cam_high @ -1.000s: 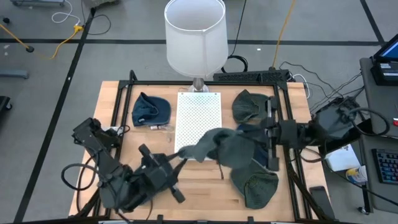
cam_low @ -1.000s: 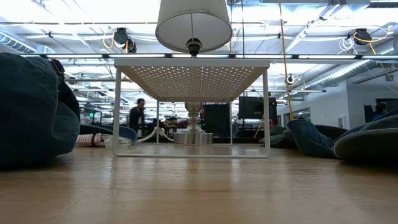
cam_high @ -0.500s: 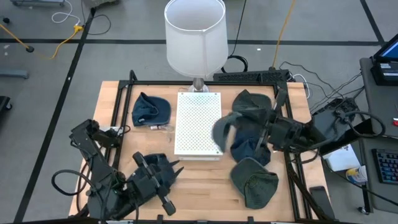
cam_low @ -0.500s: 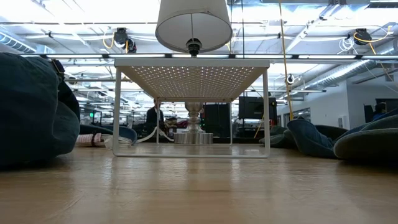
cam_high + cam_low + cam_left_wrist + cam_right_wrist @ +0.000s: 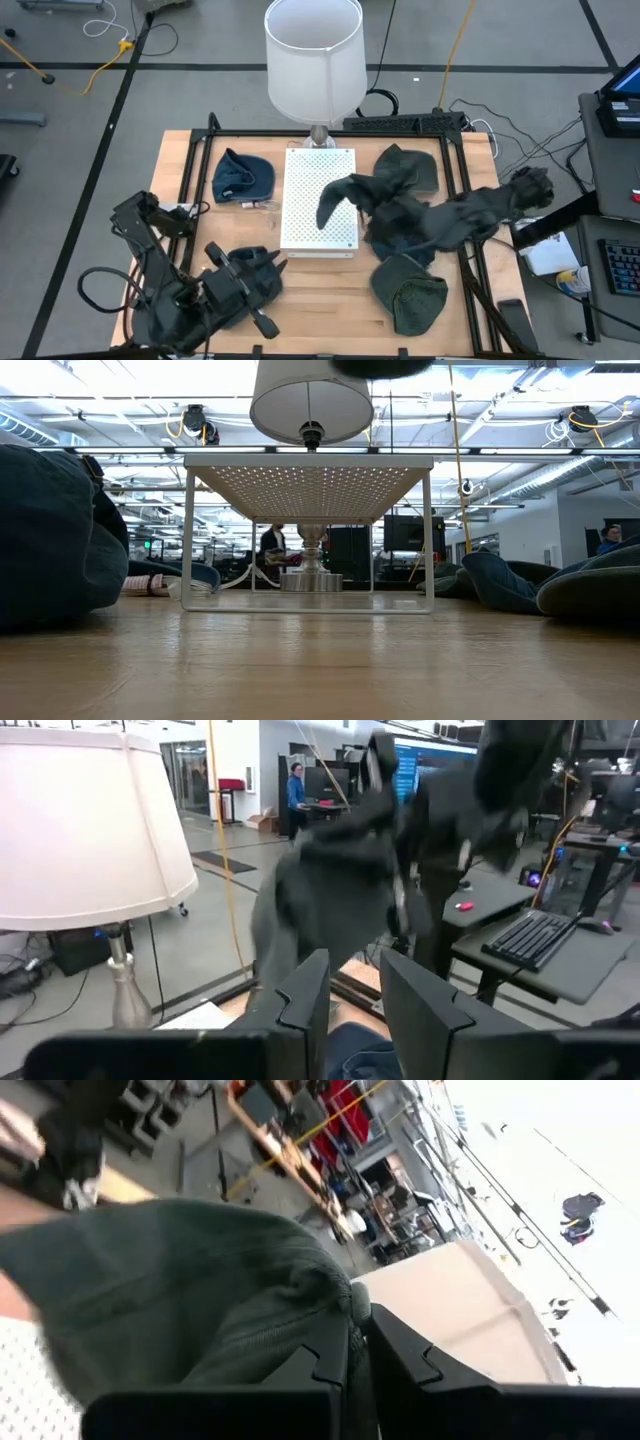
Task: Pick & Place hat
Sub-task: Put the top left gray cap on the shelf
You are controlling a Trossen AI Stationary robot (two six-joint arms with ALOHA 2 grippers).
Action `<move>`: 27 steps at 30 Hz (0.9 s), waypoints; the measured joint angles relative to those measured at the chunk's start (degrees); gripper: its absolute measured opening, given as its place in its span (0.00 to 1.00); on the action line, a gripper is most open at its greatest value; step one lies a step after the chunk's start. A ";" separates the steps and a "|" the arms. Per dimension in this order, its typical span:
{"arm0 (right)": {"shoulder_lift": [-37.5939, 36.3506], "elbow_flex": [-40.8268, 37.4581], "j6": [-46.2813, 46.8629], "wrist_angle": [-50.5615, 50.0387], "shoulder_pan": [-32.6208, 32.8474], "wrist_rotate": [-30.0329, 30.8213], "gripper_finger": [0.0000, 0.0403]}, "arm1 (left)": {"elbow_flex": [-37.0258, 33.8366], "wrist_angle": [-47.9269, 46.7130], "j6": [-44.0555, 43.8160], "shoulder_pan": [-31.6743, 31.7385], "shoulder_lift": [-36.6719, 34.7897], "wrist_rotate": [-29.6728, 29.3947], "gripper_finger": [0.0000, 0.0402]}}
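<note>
Hat (image 5: 345,195), grey-green, hangs over the white perforated shelf (image 5: 305,175) in the high view, clenched by the right gripper (image 5: 375,200); 5 other hats lie on the table (image 5: 180,165). Left wrist view: left gripper (image 5: 355,985) near the front edge, fingers slightly parted, grasping nothing. Right wrist view: fingers (image 5: 335,1350) pinch the hat's fabric.

Six hats in all: a blue hat (image 5: 243,177) near the tabletop's (image 5: 330,290) far left corner, a green hat (image 5: 408,168) by the far right edge, a dark blue hat (image 5: 398,238) along the right edge, a green hat (image 5: 411,300) at the near right corner, a dark blue hat at the near left, and one grey hat (image 5: 350,198) held over the single white perforated shelf (image 5: 305,200). One lamp (image 5: 314,55) stands at the far edge. Two arms.
</note>
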 joint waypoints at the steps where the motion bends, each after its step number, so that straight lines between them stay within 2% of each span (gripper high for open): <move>1: 0.31 -1.15 -0.27 0.67 -0.41 0.03 0.03 | 0.00 -0.01 0.25 0.13 -0.33 0.00 0.24; 4: 0.50 -4.81 -0.44 4.38 -1.35 0.04 0.03 | 0.00 -0.63 3.33 0.69 -1.31 -0.04 0.24; 8: 0.43 -10.06 -4.66 14.23 -2.42 0.05 0.03 | -0.66 -8.01 2.47 0.75 -4.48 -0.01 0.24; 13: 0.41 -16.39 -15.91 27.54 -3.74 -1.70 0.03 | -1.07 -26.16 -8.80 -0.42 -9.09 -0.24 0.24; 18: 0.44 -24.43 -22.04 38.60 -6.51 -3.04 0.03 | -1.07 -39.79 -18.79 -1.13 -12.50 0.23 0.24; 25: 0.88 -32.72 -32.70 52.84 -11.53 -6.73 0.03 | -1.07 -45.38 -20.95 -0.49 -13.89 4.53 0.24; 27: 1.32 -34.49 -34.31 53.77 -13.32 -7.71 0.03 | -1.07 -46.08 -21.00 -0.26 -13.84 4.86 0.24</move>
